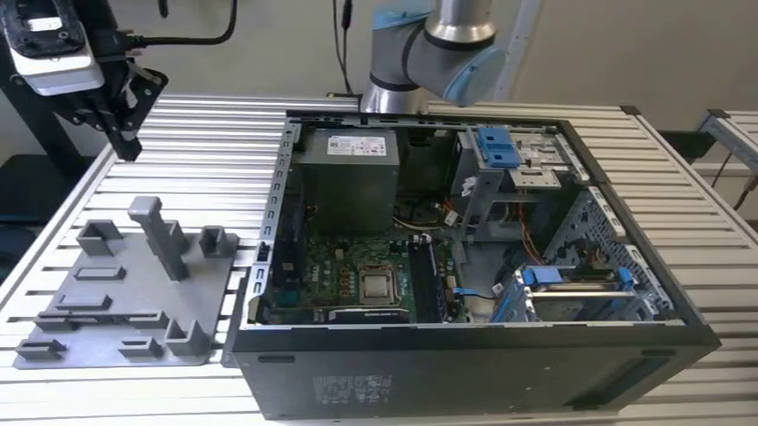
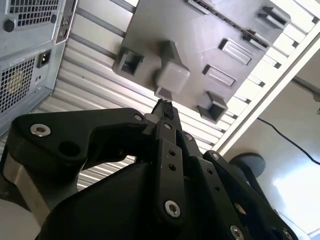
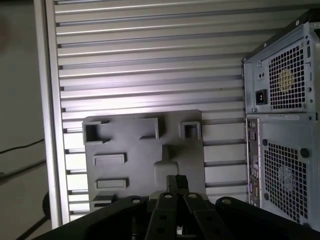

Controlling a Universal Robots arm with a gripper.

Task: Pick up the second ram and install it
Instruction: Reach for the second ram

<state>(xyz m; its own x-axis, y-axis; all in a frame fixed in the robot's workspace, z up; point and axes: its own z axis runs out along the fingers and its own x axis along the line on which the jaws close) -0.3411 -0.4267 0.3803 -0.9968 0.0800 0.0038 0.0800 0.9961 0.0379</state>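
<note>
While pressing fingers (image 2: pixel 169 150) together on nothing, end effector (image 2: pixel 165 109) is hovering, gray tray (image 2: pixel 175 25) lying below it. Pickup is seemingly starting; grasping is needing spread fingers.

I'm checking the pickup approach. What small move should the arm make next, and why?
Probably lower the gripper a little toward the grey tray: it hangs well above the tray, touching nothing, and both wrist views look past its tips onto the tray's tall post. Which holder to aim for I cannot tell.
</note>
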